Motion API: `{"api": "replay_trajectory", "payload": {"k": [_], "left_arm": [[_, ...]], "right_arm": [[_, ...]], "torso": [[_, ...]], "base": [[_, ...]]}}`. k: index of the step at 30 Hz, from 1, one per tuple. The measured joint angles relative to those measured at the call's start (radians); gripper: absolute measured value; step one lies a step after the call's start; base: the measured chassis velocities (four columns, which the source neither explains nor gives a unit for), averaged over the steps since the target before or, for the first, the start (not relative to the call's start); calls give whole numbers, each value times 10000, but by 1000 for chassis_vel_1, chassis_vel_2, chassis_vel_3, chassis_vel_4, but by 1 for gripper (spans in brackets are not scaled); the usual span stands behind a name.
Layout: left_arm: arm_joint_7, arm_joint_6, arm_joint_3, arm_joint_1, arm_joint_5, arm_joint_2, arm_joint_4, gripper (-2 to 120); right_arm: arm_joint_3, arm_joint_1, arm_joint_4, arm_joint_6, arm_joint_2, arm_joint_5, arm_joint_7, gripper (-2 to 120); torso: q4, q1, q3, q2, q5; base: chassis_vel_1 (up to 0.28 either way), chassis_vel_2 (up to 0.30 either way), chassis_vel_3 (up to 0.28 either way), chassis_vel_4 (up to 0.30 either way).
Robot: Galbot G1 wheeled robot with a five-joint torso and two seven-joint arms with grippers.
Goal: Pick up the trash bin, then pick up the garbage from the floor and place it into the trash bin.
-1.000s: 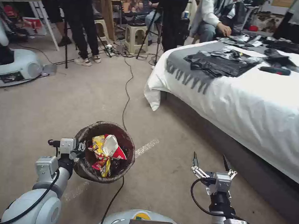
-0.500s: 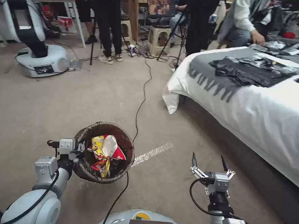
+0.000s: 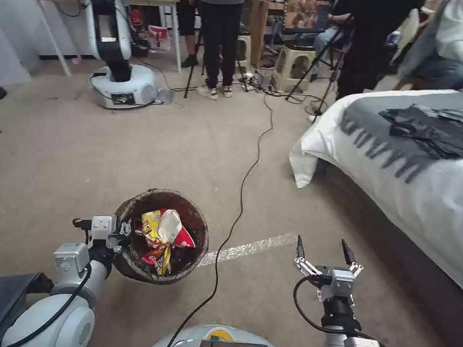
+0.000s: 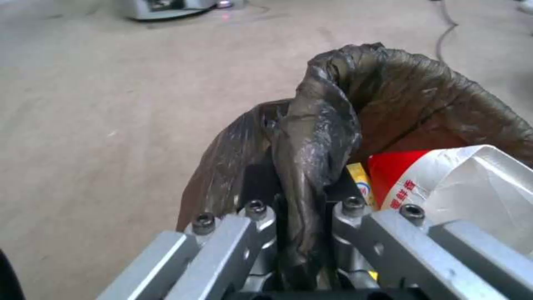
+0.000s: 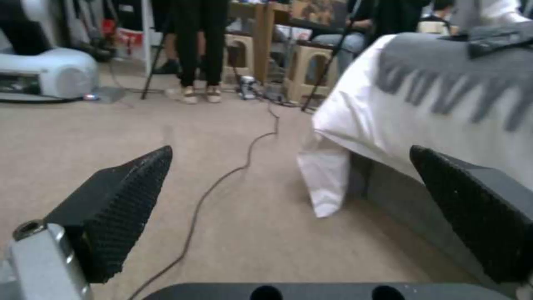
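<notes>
The trash bin (image 3: pixel 132 211), round and lined with a crinkled dark brown bag, hangs above the carpet at lower left. My left gripper (image 3: pixel 126 230) is shut on its near rim; the left wrist view has the bag's fold (image 4: pixel 311 158) pinched between the jaws. Inside the bin lies garbage (image 3: pixel 163 237): yellow and red snack wrappers with a white crumpled piece, also seen as a red-and-white wrapper (image 4: pixel 444 179). My right gripper (image 3: pixel 324 248) hovers open over the carpet at lower right, nothing between its black fingertips (image 5: pixel 130 196).
A black cable (image 3: pixel 240 195) runs across the carpet past the bin. A bed with a white sheet (image 3: pixel 412 182) fills the right side. Another white robot base (image 3: pixel 124 82), stools, tripods and standing people are at the back. A pale tape strip (image 3: pixel 252 247) lies on the floor.
The whole view has swung to the left: bed and room shifted right in the picture. Bin and both grippers keep the same places relative to me.
</notes>
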State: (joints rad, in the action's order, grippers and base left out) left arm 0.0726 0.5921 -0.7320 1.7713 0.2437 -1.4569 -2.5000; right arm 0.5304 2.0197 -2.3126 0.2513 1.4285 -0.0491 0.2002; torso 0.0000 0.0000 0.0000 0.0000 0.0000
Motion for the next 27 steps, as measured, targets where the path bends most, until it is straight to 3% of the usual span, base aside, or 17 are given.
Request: {"api": "replay_trajectory", "payload": {"k": [27], "left_arm": [[9, -135, 58, -27, -165, -6, 0, 7]], "right_arm": [[2, -92, 4, -35, 0, 179, 49, 100]], "torso": [[-3, 0, 0, 0, 0]], "base": [[72, 82, 83, 82]]}}
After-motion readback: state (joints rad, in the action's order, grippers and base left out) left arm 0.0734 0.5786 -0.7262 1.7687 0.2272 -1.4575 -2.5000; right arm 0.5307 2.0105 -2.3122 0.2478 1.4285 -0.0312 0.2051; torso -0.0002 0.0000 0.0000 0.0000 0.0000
